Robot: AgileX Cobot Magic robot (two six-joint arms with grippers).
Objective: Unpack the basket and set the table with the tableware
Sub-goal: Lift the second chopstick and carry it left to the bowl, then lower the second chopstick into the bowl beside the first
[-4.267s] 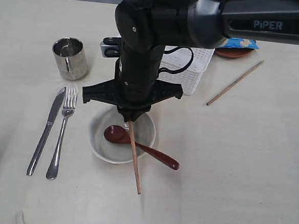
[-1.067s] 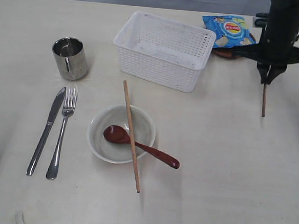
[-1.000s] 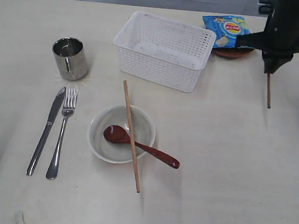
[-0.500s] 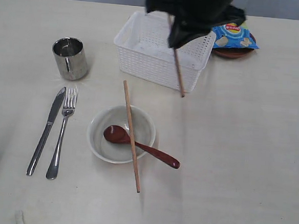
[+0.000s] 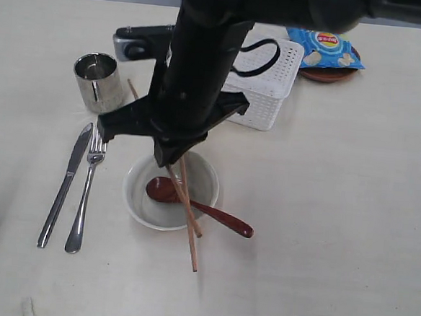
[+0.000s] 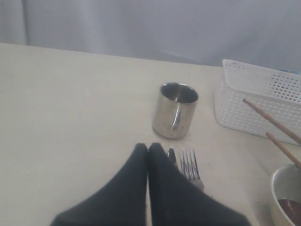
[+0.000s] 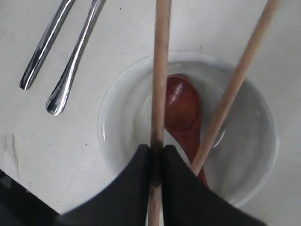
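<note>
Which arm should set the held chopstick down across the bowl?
Right. The right hand is shut on the held chopstick directly over the bowl, beside the other chopstick. The left hand is shut, empty, well back from the steel cup.

No legible text. Blue foil chip bag [image 5: 325,49]: round red-and-yellow logo, lettering too small to read.

Basket [image 5: 271,97] white w/ small-hole lattice. Cup [image 5: 99,83] shiny steel; knife [image 5: 65,184], fork [image 5: 85,193] same. Bowl [image 5: 136,202] off-white, spoon [image 5: 221,219] dark red. 2 chopsticks [image 5: 190,245] pale wood. Bag [image 5: 325,49] blue w/ red-yellow logo. Plate [image 5: 330,76] brown. Table [image 5: 337,210] cream. Arm [image 5: 203,56] black.
</note>
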